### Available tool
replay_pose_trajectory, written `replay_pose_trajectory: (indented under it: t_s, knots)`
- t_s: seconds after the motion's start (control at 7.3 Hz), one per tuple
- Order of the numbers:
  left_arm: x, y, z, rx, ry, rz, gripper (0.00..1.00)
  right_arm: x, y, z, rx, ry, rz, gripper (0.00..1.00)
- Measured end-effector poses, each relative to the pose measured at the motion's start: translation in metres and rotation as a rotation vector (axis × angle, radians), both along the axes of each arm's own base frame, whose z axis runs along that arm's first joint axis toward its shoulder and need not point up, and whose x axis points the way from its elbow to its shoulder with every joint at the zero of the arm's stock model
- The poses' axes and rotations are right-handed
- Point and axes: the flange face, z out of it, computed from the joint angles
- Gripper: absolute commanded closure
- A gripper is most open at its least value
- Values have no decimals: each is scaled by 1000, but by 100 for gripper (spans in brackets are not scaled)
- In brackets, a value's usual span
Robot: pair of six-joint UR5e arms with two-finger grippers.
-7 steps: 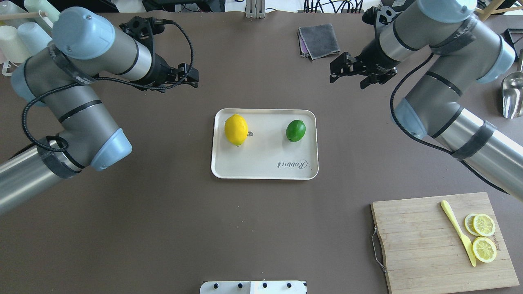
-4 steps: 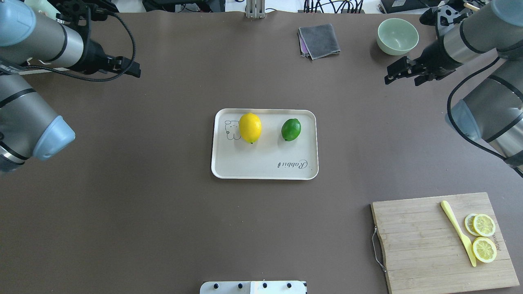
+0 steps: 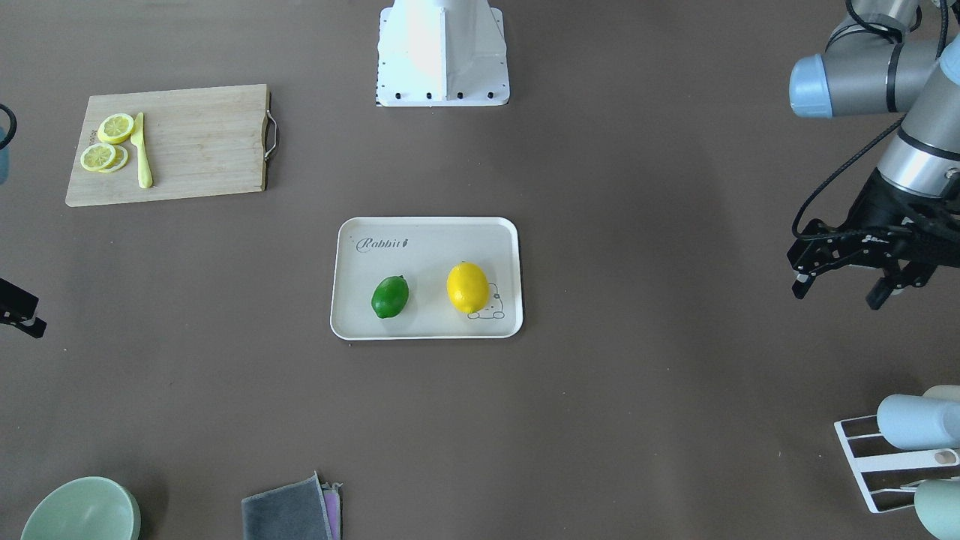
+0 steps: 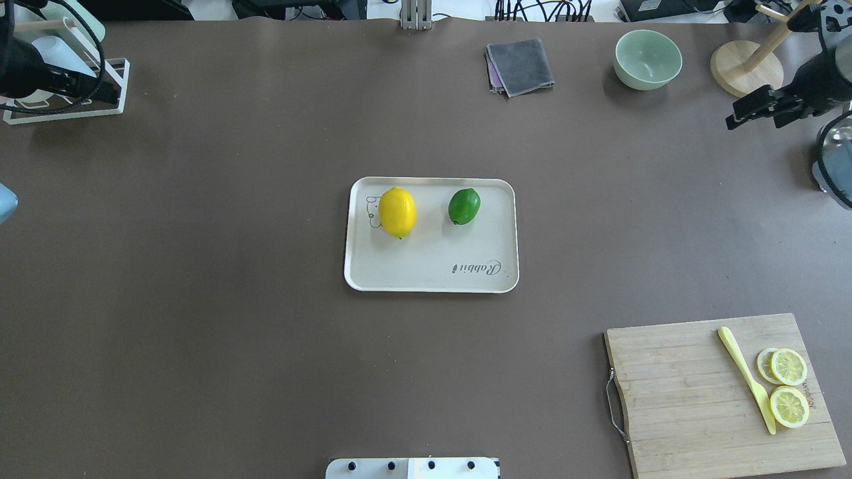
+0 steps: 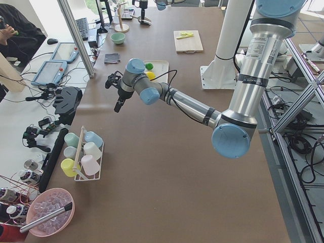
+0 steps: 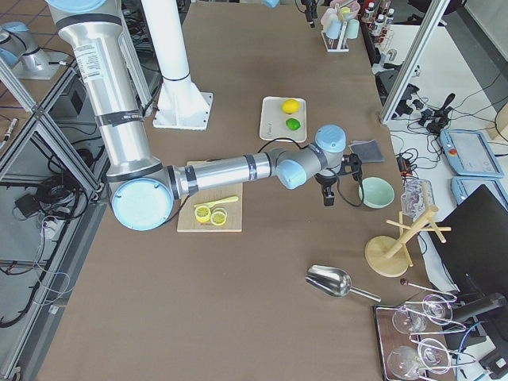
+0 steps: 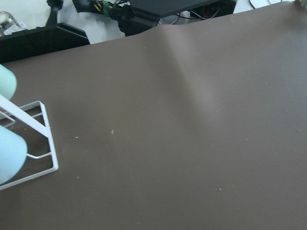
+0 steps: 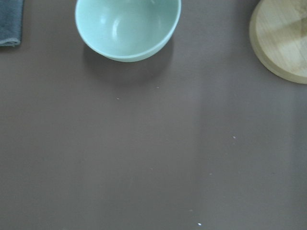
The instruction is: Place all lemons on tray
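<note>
**Looks done: let it be**

Your left gripper [image 3: 836,296] hangs wide and empty. Your right gripper [image 4: 753,120] looks wide too. The yellow lemon [image 4: 397,211] and the green lemon [image 4: 464,205] lie on the tray [image 4: 432,279], between the 2 grippers and well away from both. Leave the fruit alone. A cup rack [image 4: 80,114] sits near the left gripper and a bowl [image 4: 647,60] near the right. The tray side has more room.

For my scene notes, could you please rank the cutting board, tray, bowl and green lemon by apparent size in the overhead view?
1. cutting board
2. tray
3. bowl
4. green lemon
No close calls.
</note>
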Motion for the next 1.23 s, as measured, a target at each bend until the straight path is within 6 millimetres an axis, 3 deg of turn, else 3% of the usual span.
replay_pose_trajectory:
  t_s: [0.27, 0.68, 0.96, 1.1, 1.23]
  knots:
    - [-31, 22, 41, -47, -11, 28, 2, 65, 30, 66, -22, 33, 2, 0]
    - [-126, 72, 130, -62, -76, 145, 2, 124, 109, 149, -12, 60, -73, 0]
    - [-188, 88, 151, -145, -34, 119, 2, 140, 144, 181, -40, 59, -93, 0]
    - [-204, 92, 157, -170, -34, 122, 2, 143, 150, 185, -66, 54, -94, 0]
    - [-212, 96, 162, -185, -34, 124, 2, 143, 148, 175, -89, 50, -93, 0]
